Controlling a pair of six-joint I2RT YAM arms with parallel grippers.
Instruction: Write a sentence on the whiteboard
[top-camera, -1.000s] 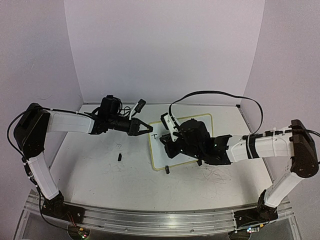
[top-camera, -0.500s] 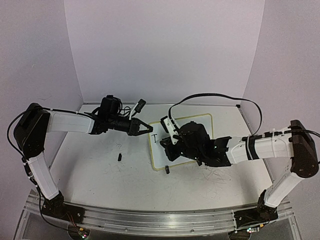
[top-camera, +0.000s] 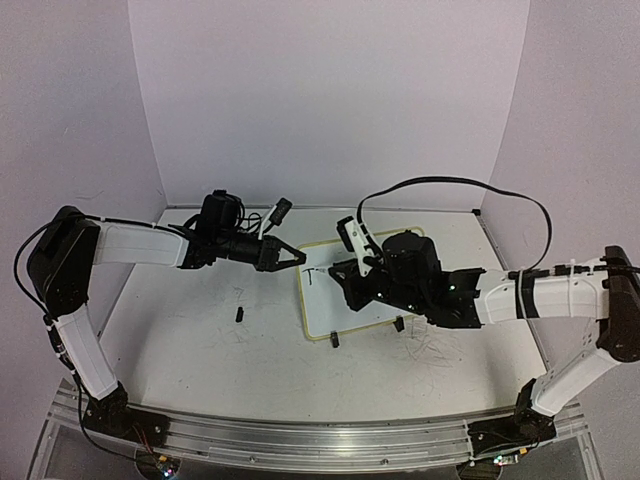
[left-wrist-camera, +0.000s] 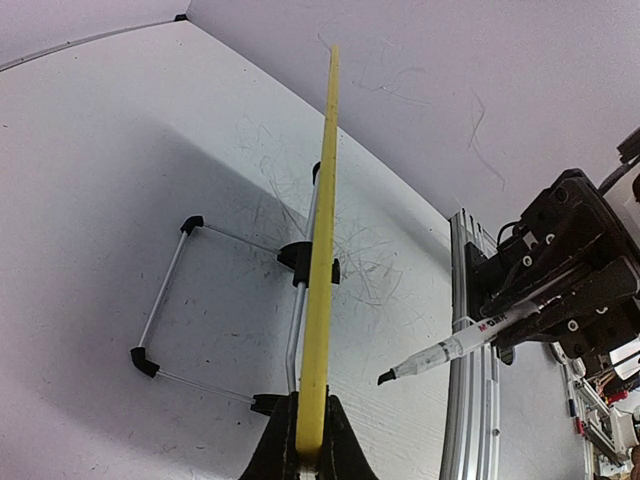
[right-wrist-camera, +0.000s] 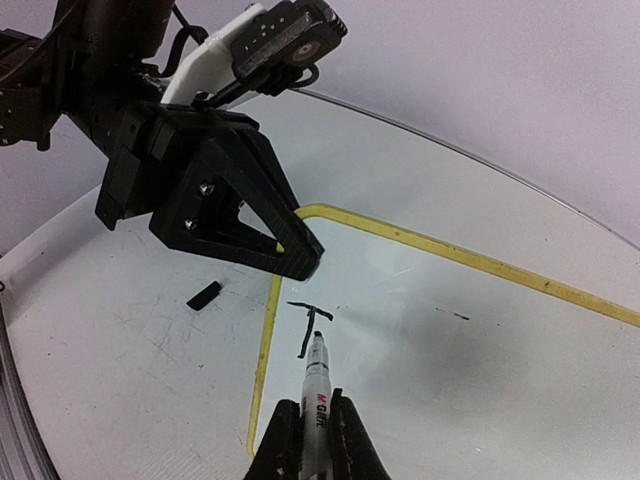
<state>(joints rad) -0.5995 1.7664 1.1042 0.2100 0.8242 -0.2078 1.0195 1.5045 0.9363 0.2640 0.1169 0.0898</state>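
- Since a second ago, in the top view, the right gripper (top-camera: 350, 272) has drawn back toward the right of the whiteboard (top-camera: 325, 312), uncovering the writing. The left gripper (top-camera: 298, 258) has not shifted from the board's left rim.
- Top view: the whiteboard stands near the middle of the table (top-camera: 200, 350). The sentence (top-camera: 312, 275) is so far only a single "T" near the board's top left. A small black piece (top-camera: 240, 313) lies apart on the table to the left.
- Left wrist view: the fingers are pinched on the thin yellow rim, seen edge-on. The board leans on a wire stand (left-wrist-camera: 165, 290). The marker (left-wrist-camera: 450, 350) hangs with its tip clear of the board face.
- Right wrist view: the right gripper's fingers are clamped on the marker's barrel, with its tip just right of the "T"'s stem.
- Judgement: the board looks light, thin and stiff, so pen pressure could slide or tip it. The rim is the sensible hold, since it leaves the writing face free.
- The marker is slim and smooth and may twist in the grip, so light strokes suit it.
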